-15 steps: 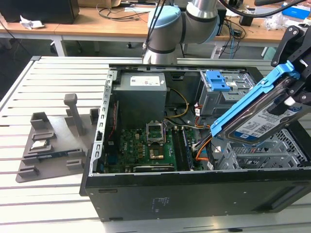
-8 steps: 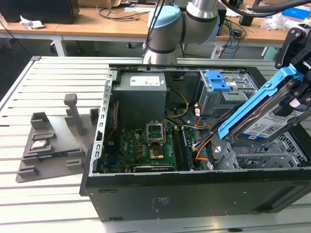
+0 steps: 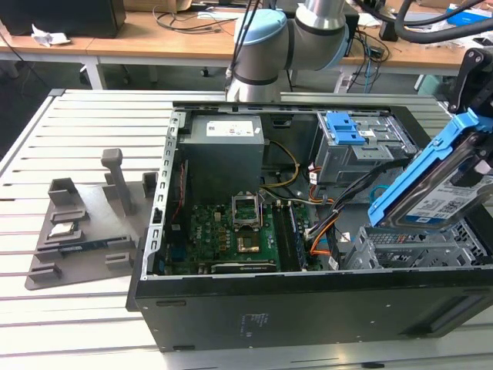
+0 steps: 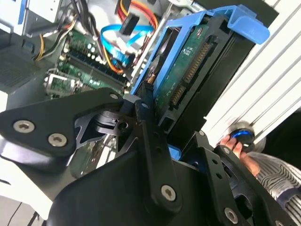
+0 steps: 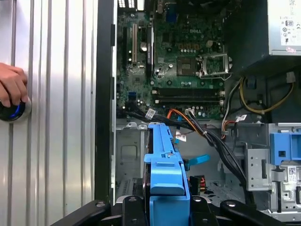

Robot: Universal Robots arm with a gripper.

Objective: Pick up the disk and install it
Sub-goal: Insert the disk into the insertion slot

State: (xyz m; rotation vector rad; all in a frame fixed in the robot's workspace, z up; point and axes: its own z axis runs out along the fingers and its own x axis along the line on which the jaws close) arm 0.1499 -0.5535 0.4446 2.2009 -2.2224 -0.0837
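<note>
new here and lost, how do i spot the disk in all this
Find the open computer case on the slatted table. At the exterior view's right the gripper holds the disk tilted above the case. Unlike the fixed drive cage, it is a labelled silver slab in blue rails.

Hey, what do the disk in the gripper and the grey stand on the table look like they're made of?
The disk: seemingly bare silver metal with a paper label, in glossy blue plastic rails. The stand: matte grey, probably plastic, judging by its dull, even surface. The gripper is clamped on the disk.
</note>
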